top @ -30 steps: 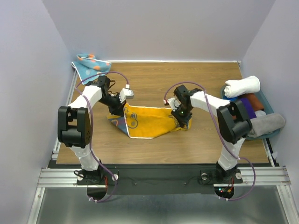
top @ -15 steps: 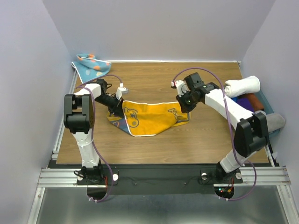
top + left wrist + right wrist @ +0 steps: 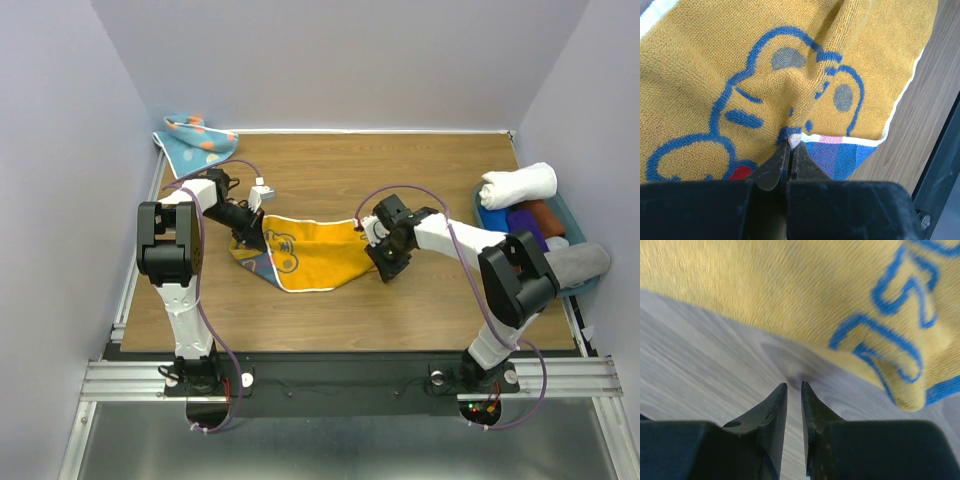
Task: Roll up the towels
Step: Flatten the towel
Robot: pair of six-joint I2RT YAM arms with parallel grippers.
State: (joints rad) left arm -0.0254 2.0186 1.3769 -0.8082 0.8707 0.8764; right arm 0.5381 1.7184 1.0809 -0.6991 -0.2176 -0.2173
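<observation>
The mustard-yellow towel [image 3: 320, 258] with navy print lies partly spread in the middle of the table. My left gripper [image 3: 250, 240] is at its left end, shut on a pinch of the hem [image 3: 796, 139] beside a blue and pink patch. My right gripper [image 3: 386, 264] is low at the towel's right end. In the right wrist view its jaws [image 3: 794, 385] stand slightly open over bare wood with nothing between them, and the yellow towel [image 3: 805, 295] lies just beyond the tips. The light blue dotted towel [image 3: 195, 140] lies crumpled in the back left corner.
A teal bin [image 3: 572, 212] at the right edge holds a white rolled towel [image 3: 518, 185], a grey roll [image 3: 575, 265] and darker rolls. Walls close in the table on the left, back and right.
My right gripper swung out toward the back right, then came back down to the towel's right end, and its jaws have parted. The towel's right side has shifted. My left gripper still pinches the hem.
</observation>
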